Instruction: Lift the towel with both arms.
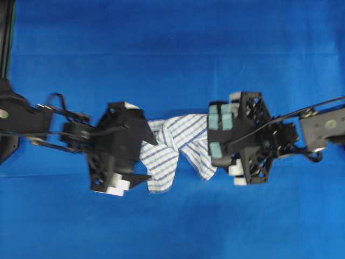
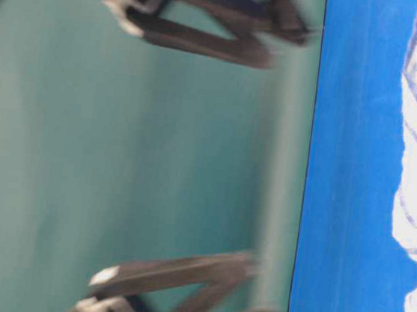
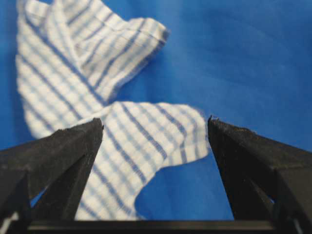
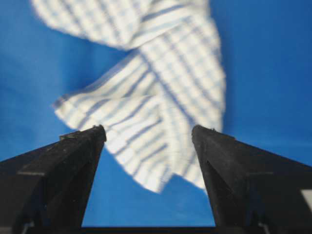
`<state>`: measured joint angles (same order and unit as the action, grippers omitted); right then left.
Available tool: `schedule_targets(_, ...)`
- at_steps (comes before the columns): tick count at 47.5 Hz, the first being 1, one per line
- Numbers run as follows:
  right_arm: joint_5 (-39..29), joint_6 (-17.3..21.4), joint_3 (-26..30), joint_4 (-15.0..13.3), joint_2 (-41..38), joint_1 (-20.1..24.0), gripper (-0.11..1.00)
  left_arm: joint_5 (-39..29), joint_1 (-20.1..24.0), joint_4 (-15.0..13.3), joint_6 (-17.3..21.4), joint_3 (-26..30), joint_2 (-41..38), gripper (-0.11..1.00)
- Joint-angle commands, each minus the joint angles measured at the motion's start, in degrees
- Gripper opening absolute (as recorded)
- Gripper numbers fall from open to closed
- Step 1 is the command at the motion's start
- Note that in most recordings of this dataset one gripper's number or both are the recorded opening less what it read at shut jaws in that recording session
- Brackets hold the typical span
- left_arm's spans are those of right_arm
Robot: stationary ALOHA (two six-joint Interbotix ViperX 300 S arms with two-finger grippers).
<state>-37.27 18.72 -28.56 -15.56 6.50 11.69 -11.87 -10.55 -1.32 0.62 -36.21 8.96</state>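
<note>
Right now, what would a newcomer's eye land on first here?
The crumpled checked towel on the blue table covering, mid-table. Flanking it, the left gripper and right gripper are both open, each with a towel corner showing between its fingers, nothing pinched yet.

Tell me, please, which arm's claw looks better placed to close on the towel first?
Neither clearly. Both claws are open above the crumpled towel, and the left claw has a towel corner spanning the gap between its fingers, while the right claw frames a broad part of it too. The difference is slight.
</note>
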Motion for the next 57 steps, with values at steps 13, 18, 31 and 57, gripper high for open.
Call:
schedule_targets(13,11.69,0.09,-2.02,3.52,-9.49,1.67,0.69,4.92,-2.20,-0.09,-0.18,2.55,-14.15,0.92)
schedule_targets(18,14.94,0.09,-2.11,3.96,-11.95,2.11,0.69,6.59,-2.99,-0.18,-0.18,3.08,-16.70,0.92)
schedule_targets(31,18.02,0.18,-2.20,4.57,-16.79,1.85,0.69,10.11,-2.99,-0.18,-0.18,2.29,-20.13,0.92)
schedule_targets(57,19.07,-0.70,-1.76,4.13,-16.52,0.70,0.04,3.69,-2.29,-0.26,0.00,2.46,-20.21,0.11)
